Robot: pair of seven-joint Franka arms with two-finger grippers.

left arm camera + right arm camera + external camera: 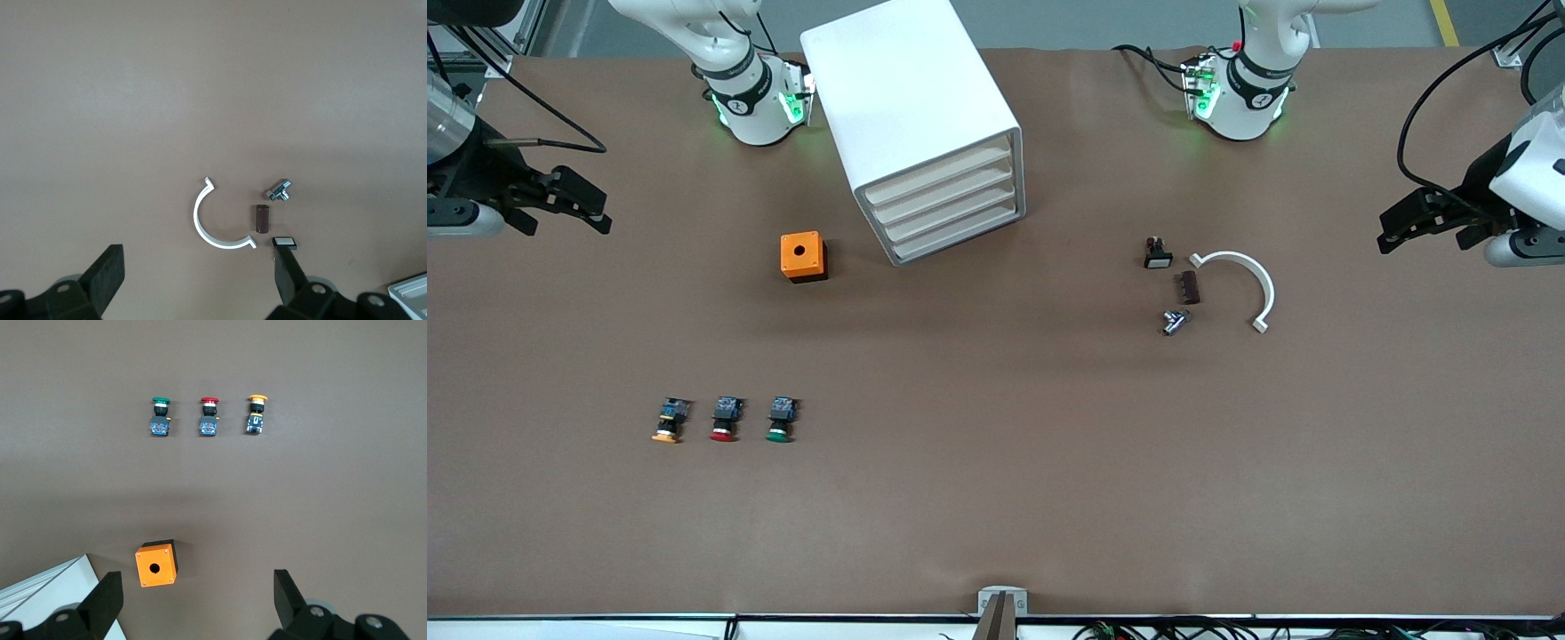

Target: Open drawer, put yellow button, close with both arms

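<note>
A: Where's the yellow-capped push-button switch with the black body point(669, 421)?

B: On the brown bench point(996, 498), at the right arm's end of a row with red-capped point(725, 420) and green-capped point(781, 420) switches, nearer the front camera than the orange cube box point(803, 257).

A: And the top cream-fronted drawer point(941, 176) of the white cabinet point(911, 116)?

B: Shut, like the rest. Nothing's started.

A: The grippers?

B: Left gripper point(1427, 222) and right gripper point(560, 203) hang at their own bench ends, fingers spread, empty.
</note>
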